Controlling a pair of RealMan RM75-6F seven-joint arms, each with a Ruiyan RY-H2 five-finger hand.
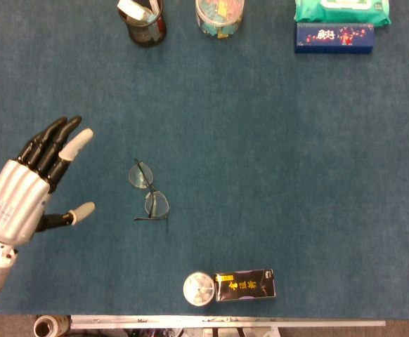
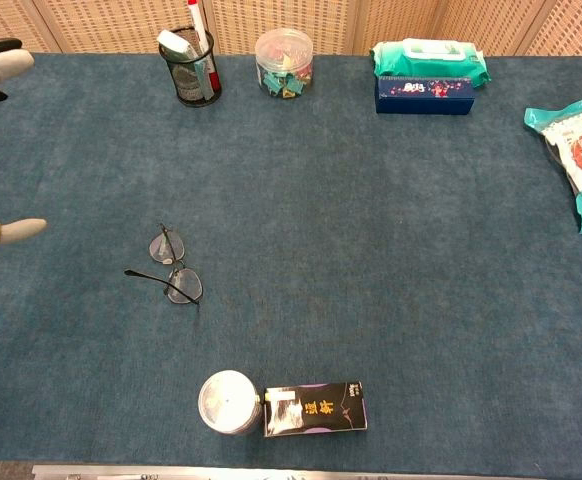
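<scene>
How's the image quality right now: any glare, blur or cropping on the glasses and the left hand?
Head view: even, soft light, no glare; the glasses are sharp and the left hand shows whole, fingers spread, barely blurred. Chest view: the glasses are crisp with thin shadows, but the hand is cropped at the frame's left edge, only fingertips showing.

The left hand [image 1: 23,193] is showing a brushed silvery metal back, with matt black fingers [image 1: 48,144]. The glasses [image 1: 148,192] are glinting with thin wire and clear lenses. The table [image 1: 275,154] is wearing rough matt blue cloth, and the box [image 1: 244,285] is shining glossy black.
</scene>
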